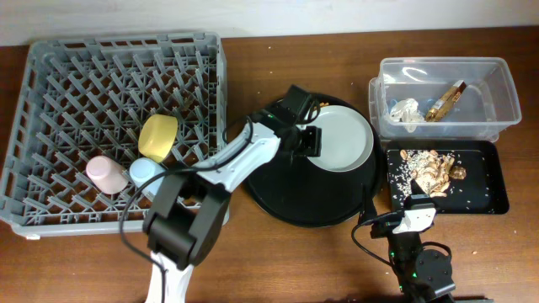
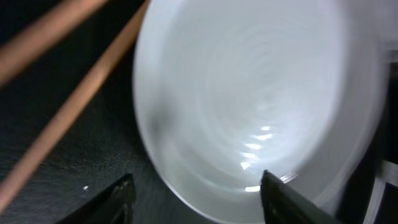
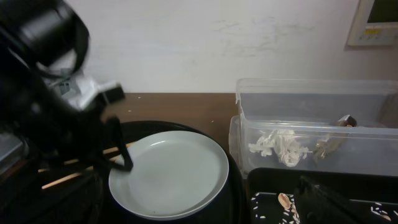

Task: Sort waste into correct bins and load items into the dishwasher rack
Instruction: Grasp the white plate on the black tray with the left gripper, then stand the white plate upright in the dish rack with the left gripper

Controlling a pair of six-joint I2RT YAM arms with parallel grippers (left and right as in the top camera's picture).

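Observation:
The pale grey-white plate lies on the round black tray. My left gripper is open, its fingers either side of the plate's left rim. The wooden chopsticks lie on the tray beside the plate. The yellow bowl, pink cup and light-blue cup sit in the grey rack. The tissue and gold-brown wrapper are in the clear tub. Food scraps lie in the black rectangular tray. My right gripper is open and empty, near the front edge.
The right wrist view shows the plate, the left arm over its left side, the clear tub and a white wall behind. The tub and black tray stand close together at the table's right.

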